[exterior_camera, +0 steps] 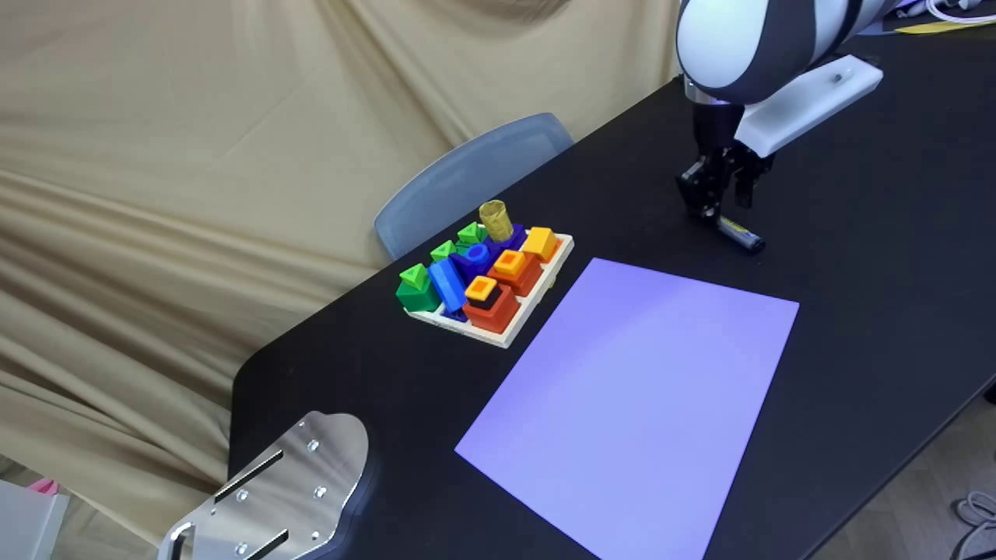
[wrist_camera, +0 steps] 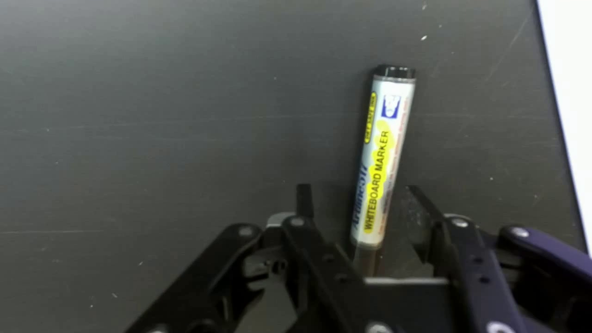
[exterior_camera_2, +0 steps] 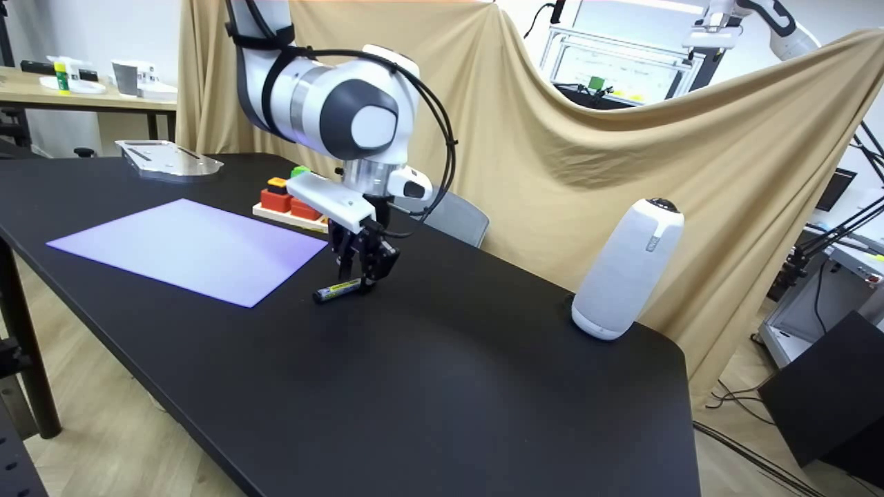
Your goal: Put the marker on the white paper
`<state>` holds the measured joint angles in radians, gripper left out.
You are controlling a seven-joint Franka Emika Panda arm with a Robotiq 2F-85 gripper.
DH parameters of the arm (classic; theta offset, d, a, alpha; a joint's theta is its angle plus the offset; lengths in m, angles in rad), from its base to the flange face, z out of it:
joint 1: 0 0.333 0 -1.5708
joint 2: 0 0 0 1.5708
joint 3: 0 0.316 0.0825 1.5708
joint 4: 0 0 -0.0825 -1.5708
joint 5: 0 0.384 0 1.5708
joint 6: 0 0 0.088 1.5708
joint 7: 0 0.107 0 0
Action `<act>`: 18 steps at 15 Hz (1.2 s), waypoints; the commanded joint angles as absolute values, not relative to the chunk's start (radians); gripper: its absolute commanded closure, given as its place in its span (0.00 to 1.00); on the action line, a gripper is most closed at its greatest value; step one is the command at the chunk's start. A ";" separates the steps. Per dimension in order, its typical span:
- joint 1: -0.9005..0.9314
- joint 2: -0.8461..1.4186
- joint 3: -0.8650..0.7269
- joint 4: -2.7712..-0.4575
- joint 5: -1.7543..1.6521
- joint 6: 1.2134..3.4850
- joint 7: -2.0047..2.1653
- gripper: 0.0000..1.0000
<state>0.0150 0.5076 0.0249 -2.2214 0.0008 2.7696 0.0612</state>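
Note:
The marker lies flat on the black table, a slim pen with a black end and a white and yellow label. It shows in the wrist view (wrist_camera: 386, 157) and in both exterior views (exterior_camera: 741, 234) (exterior_camera_2: 337, 290). My gripper (wrist_camera: 358, 192) is open, its fingers on either side of the marker's near part with gaps between. The gripper also shows low over the table in both exterior views (exterior_camera: 726, 207) (exterior_camera_2: 356, 276). The marker's near end is partly hidden by the gripper. The white paper (exterior_camera: 646, 404) lies flat beside, lavender-tinted, also in an exterior view (exterior_camera_2: 190, 252) and at the wrist view's right edge (wrist_camera: 571, 106).
A white tray (exterior_camera: 506, 339) with colourful blocks stands beside the paper. A metal plate (exterior_camera: 311, 482) sits at the table's end. A white speaker-like device (exterior_camera_2: 625, 276) stands near the table's other end. A grey chair (exterior_camera: 475, 175) is behind the table.

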 commanded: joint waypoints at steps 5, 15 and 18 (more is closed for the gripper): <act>0.020 0.536 0.023 -2.177 0.012 2.746 0.055 0.98; 0.026 0.408 0.166 -2.262 0.041 2.739 -0.058 0.95; 0.039 0.396 0.223 -2.291 0.052 2.747 -0.113 0.95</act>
<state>0.0295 0.4388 0.1853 -2.2412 0.0276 2.7513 -0.0553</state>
